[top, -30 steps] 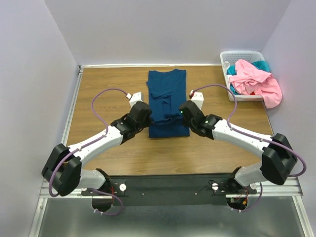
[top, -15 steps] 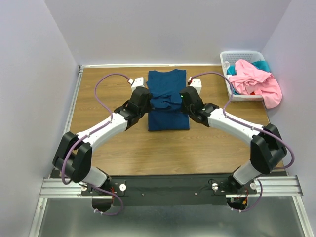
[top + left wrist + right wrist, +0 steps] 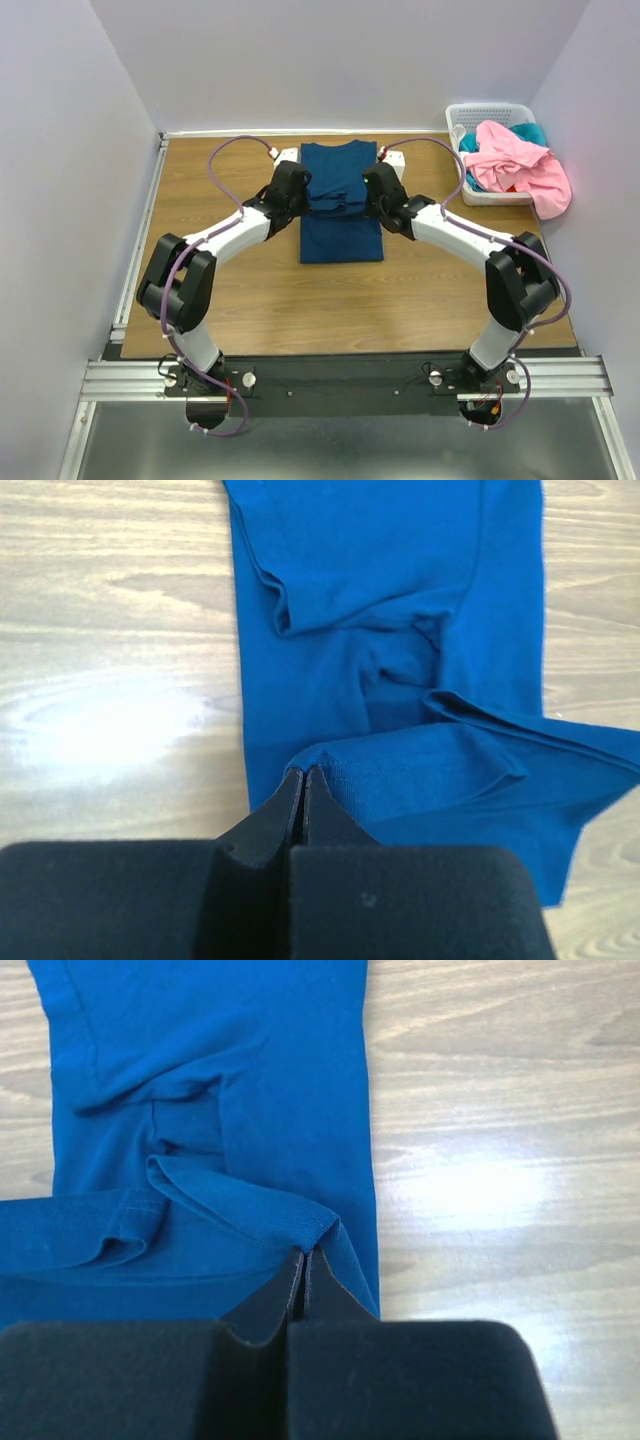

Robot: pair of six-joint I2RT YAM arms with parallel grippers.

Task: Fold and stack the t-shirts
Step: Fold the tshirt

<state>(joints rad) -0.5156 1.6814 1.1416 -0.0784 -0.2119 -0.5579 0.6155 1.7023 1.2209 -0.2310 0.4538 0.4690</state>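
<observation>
"Two corners, two pinches: is that what you have?"

"Yes. My left gripper (image 3: 303, 783) is closed on one corner of the blue tee's (image 3: 341, 232) lifted edge, and my right gripper (image 3: 303, 1263) is clamped on the other corner. Both wrist views show cloth caught right at the fingertips."

"Where does the tee lie?"

"In the middle of the table (image 3: 220, 290), already a narrow strip, collar toward the far wall. The lifted edge hangs above the middle of the strip, and a loose roll of cloth sags between my two grips."

"So the step is the half fold."

"I judge so: carry that edge over to the collar. To do it well, I want both arms moving at one pace and one height, so the edge lands square, not skewed. I would draw the grippers slightly apart first to take out the sag, or the roll gets trapped as a crease. Then I go low over the collar, lay the edge flush with the sides, and only then let go."

"And the others?"

"The pink tee (image 3: 515, 162) and teal tee (image 3: 536, 131) sit heaped in the basket (image 3: 488, 107) at the far right, the pink one spilling over its rim. They wait."
</observation>
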